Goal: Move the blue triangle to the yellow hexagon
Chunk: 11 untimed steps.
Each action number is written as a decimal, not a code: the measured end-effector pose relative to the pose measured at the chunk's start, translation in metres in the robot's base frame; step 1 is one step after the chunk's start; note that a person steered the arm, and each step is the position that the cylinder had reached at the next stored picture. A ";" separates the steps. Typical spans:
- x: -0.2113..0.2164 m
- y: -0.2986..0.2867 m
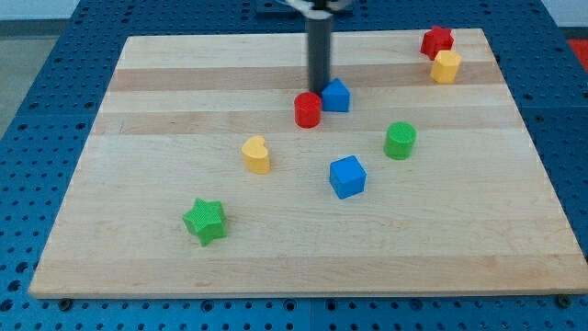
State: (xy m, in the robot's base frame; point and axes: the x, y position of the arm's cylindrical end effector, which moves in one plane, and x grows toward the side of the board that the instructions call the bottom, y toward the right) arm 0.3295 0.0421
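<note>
Blue triangle (337,95) sits touching the right side of our tip (318,89), which has no claw to open, so we should push slowly right and up toward the yellow hexagon (446,66), missing the red cylinder (308,109).

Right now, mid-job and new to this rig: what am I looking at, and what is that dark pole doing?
The dark pole is my arm's only tool: a straight rod with no claw, so nothing is held. My tip slides along the wooden board and pushes blocks. There is one camera, looking down at the board at a slant.

My tip sits just above the red cylinder and at the left edge of the blue triangle, the block I must move. Its goal, the yellow hexagon, is at the view's top right, beside a red star. Also there: a yellow heart, blue cube, green cylinder and green star.
</note>
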 end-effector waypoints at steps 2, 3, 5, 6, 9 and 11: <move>0.004 0.027; 0.005 0.002; 0.038 0.000; 0.041 0.005; 0.038 0.112; 0.034 0.137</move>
